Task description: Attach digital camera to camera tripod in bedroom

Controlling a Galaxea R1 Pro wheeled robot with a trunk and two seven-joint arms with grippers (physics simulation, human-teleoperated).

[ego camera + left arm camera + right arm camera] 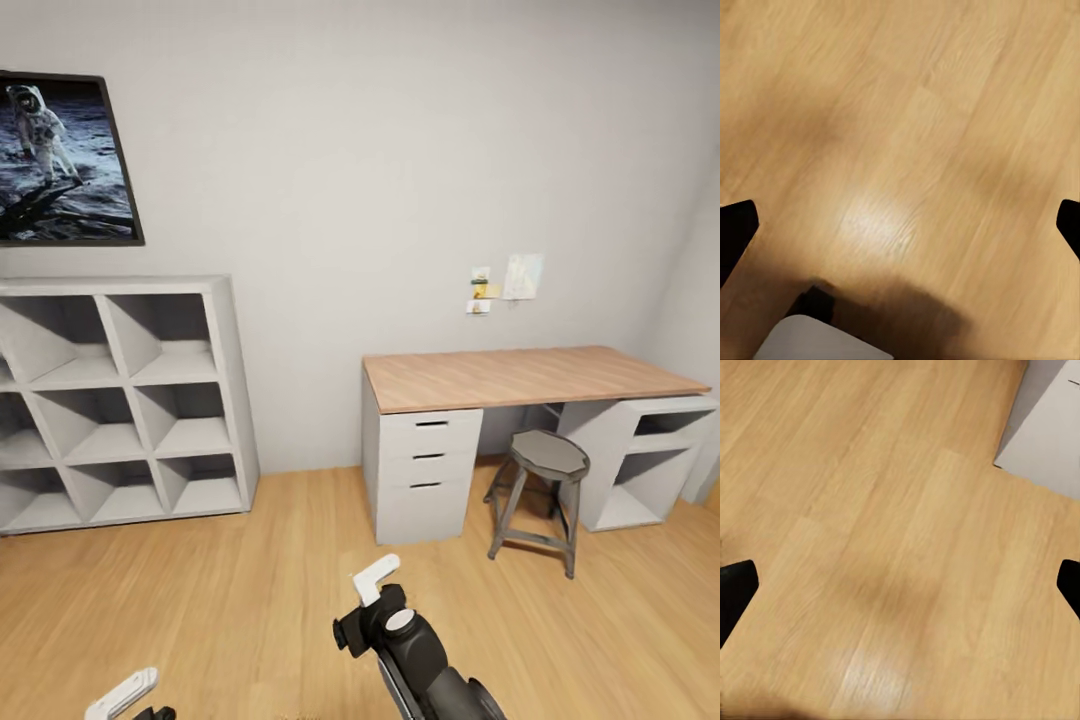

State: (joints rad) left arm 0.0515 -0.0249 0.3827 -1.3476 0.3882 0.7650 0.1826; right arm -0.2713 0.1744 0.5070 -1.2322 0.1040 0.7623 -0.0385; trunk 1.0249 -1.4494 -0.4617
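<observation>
The bedroom is spreading out ahead in the head view, with a light wood floor running up to a pale grey wall. A wood-topped grey desk is standing against that wall toward the right, its drawer unit sitting under the left end and an open shelf unit under the right end. A grey metal stool is standing on the floor between the two, partly tucked under the desktop. A few small notes are hanging on the wall above the desk.

Toward the left, a grey cube shelf is resting against the wall, its compartments open. Above it a framed astronaut picture is hanging, cut by the frame edge.

Low in the head view, the right arm is reaching in, dark with a white bracket at its wrist, and a white bracket of the left arm is peeking in at the bottom edge.

In the left wrist view, the left gripper is hovering over bare floor boards, its dark fingertips sitting wide apart at the two sides, nothing between them. In the right wrist view, the right gripper is likewise held spread over the floor, with a grey furniture corner lying at the edge.
</observation>
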